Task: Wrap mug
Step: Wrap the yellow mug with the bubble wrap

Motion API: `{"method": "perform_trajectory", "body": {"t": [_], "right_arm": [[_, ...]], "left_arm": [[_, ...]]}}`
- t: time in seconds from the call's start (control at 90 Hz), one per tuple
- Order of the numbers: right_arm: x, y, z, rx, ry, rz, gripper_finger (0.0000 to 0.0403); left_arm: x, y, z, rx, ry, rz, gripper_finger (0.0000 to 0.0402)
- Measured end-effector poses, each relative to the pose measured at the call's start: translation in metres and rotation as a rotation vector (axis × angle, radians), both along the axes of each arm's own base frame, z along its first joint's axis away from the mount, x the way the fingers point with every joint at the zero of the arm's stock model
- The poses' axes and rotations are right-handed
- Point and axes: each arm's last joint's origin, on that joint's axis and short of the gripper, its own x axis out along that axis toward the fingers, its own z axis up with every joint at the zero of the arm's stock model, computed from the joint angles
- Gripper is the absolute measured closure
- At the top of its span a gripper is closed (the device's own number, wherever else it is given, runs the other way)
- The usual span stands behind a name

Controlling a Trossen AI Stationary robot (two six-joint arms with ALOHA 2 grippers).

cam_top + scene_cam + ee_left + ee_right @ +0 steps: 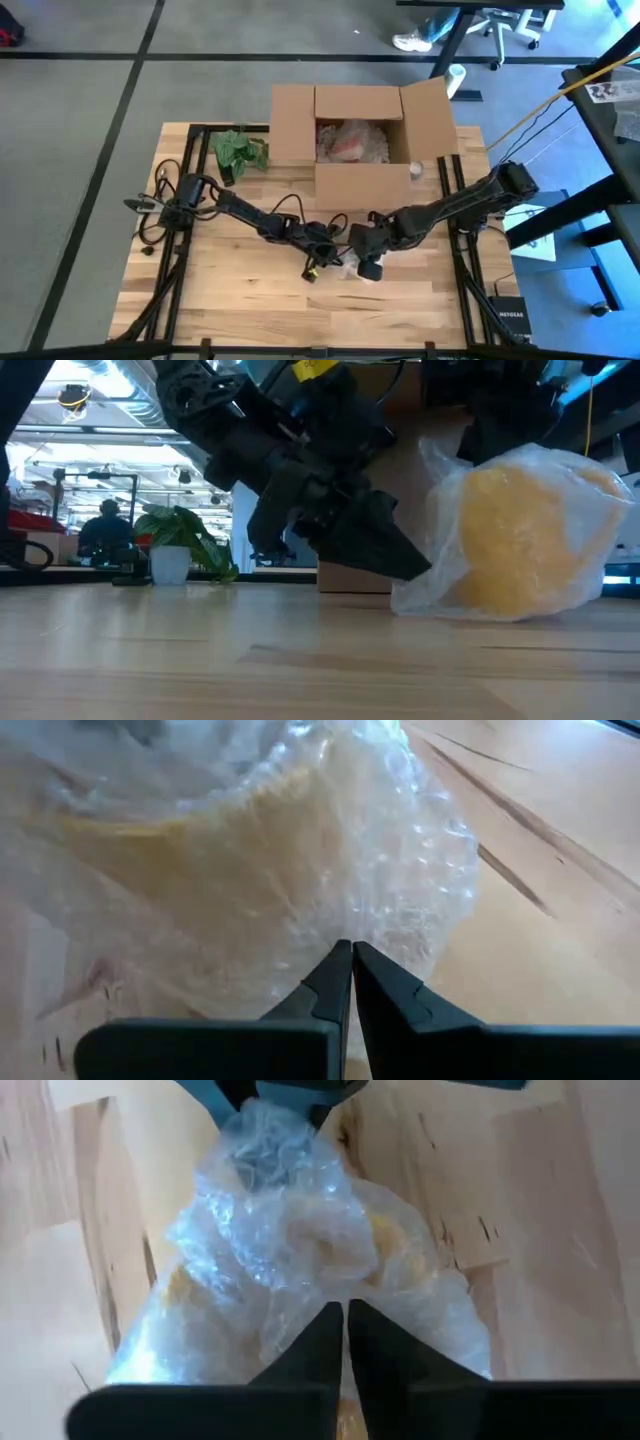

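Item: yellow mug [520, 540] in bubble wrap [330, 870], on the worktop [230, 290], lower centre of the high view.
Left tool [351, 978]: pinched together on a wrap edge.
Right tool [345, 1335]: likewise closed on wrap.
Handling: likely best to draw loose folds taut and overlap them without tipping the mug.

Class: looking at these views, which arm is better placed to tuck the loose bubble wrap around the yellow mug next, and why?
Probably the right: the right gripper sits directly over the bunched bubble wrap atop the mug. The left gripper meets only its side.
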Motion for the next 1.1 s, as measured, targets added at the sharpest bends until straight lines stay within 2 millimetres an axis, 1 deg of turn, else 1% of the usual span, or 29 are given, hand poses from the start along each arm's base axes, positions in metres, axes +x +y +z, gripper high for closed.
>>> {"method": "perform_trajectory", "body": {"t": [0.1,0.222,0.4,0.467,0.556,0.644,0.844,0.922,1.1], "right_arm": [[-0.003,-0.001,0.006,0.006,-0.018,0.001,0.04],[-0.009,0.001,0.017,-0.007,-0.061,0.003,0.0401],[-0.021,0.007,0.038,-0.011,-0.163,0.003,0.0402],[-0.02,0.01,0.043,0.011,-0.208,0.012,0.0402],[-0.018,0.013,0.044,0.04,-0.23,0.05,0.0402],[-0.013,0.016,0.04,0.051,-0.234,0.075,0.0403],[-0.001,0.013,0.019,0.037,-0.156,0.091,0.0403],[0.004,0.011,0.009,0.035,-0.109,0.088,0.0403],[0.006,0.004,-0.011,0.002,0.016,0.068,0.0403]], "left_arm": [[0.0,0.0,0.0,-0.001,-0.004,-0.002,0.0402],[0.001,-0.001,0.002,-0.003,-0.018,-0.005,0.0402],[0.004,-0.001,0.005,0.0,-0.039,-0.009,0.0402],[0.004,-0.001,0.005,0.0,-0.039,-0.01,0.0402],[0.004,-0.001,0.005,0.002,-0.039,-0.011,0.0402],[0.004,-0.001,0.005,0.001,-0.039,-0.01,0.0402],[0.004,-0.001,0.005,0.0,-0.038,-0.01,0.0402],[0.004,-0.001,0.005,-0.001,-0.038,-0.01,0.0402],[0.003,-0.002,0.005,-0.012,-0.025,-0.005,0.0402]]}}
